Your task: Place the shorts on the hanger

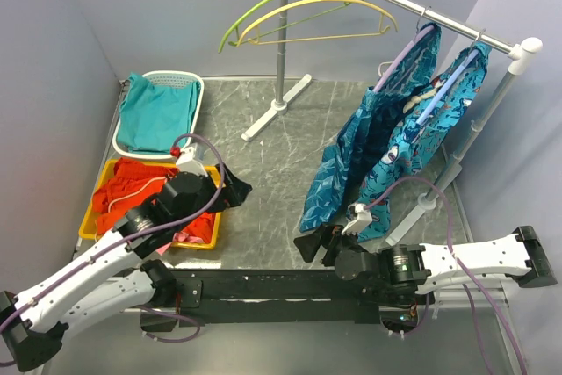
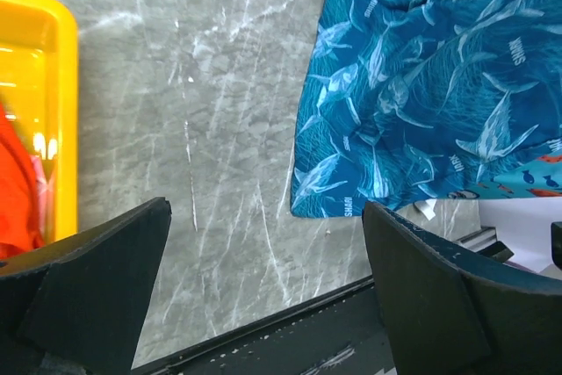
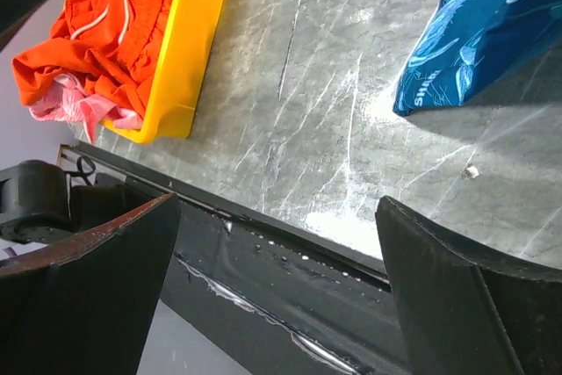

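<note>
The shorts [image 1: 130, 183], bright red-orange soft fabric with a pale drawstring waist, lie crumpled in a shallow yellow plastic tray [image 1: 85, 230] by the left edge of the grey marbled counter [image 1: 263, 164], toward its near-left corner. A pink cloth [image 3: 75, 107] spills over the tray's near rim beside them.

The thin curved yellow hanger [image 1: 373, 10] hangs by its hook on a white metal rail above the far edge, next to a lime-green one. Teal shark-print garments [image 1: 369, 147] droop from the same rail toward the right edge.

The left end effector [image 2: 263, 252] hovers just beside the tray's right rim, its dark jaws spread wide and holding nothing. The right end effector [image 3: 277, 243] sits low at the near edge, also wide and empty.

The shorts look light and limp, so they will likely sag, fold and drag the pink cloth along if pinched deep in the pile. The gathered elastic waistband, ribbed and thicker, seems the firmest hold. The glossy, slender hanger may swing at a touch.
</note>
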You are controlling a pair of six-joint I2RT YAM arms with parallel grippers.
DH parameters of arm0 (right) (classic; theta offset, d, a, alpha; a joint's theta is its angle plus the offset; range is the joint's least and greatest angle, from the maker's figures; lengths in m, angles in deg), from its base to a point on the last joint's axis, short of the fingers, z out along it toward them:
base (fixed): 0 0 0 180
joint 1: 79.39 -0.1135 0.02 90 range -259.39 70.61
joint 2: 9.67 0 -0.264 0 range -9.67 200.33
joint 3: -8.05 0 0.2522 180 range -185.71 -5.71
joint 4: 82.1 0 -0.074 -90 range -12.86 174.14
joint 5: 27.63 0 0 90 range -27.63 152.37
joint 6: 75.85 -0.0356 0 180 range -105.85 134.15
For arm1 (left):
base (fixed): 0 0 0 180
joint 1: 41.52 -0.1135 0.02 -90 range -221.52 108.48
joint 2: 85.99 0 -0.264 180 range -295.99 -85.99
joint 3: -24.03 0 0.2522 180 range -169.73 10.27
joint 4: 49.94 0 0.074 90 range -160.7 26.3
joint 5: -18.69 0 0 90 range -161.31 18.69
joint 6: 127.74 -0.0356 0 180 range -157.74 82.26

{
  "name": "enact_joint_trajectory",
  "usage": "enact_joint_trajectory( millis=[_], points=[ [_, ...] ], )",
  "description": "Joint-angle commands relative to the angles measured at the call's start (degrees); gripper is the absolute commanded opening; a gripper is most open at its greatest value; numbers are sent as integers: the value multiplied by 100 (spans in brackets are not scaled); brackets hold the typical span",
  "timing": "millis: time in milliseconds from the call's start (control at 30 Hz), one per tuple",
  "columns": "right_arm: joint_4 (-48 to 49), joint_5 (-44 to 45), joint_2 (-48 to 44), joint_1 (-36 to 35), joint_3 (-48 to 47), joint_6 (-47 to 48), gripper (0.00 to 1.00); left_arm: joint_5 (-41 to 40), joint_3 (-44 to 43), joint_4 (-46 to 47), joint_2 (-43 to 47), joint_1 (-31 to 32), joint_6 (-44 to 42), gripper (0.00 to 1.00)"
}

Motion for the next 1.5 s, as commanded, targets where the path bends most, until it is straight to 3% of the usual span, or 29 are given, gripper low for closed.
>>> enact_joint_trajectory(
  millis=[0,133,233,367,500,700,833,900,1033,1200,1467],
  points=[
    [82,129,54,28,-242,114,100,-296,-128,-279,240,10,-119,96],
    [117,77,247,45,-417,316,100,-858,-278,-894,108,-68,240,96],
    [274,-107,536,220,-611,614,100,-518,-251,-747,143,-453,277,96],
    [749,-1185,1099,853,-865,1360,100,-139,-312,-807,99,-929,338,96],
    [1039,-1645,1670,1100,-998,1599,100,19,-453,-1132,20,-1517,312,96],
    [1628,-2014,2109,1170,-910,1758,100,494,-848,-1983,73,-3432,-135,97],
    [1848,-2217,2418,1206,-1050,1881,100,940,-902,-1995,-339,-5003,-680,99],
    [1840,-2252,2523,1206,-1138,1916,100,1153,-735,-1810,-567,-5376,-751,97],
    [1988,-2323,2550,1206,-1077,1951,100,1293,-463,-654,-919,-5474,-778,88],
    [1998,-2305,2568,1223,-1051,1943,100,882,-594,-281,-1867,-5158,-585,75],
    [2200,-2393,2699,1240,-980,1899,100,240,-506,528,-2651,-4500,-295,73]
  ],
)
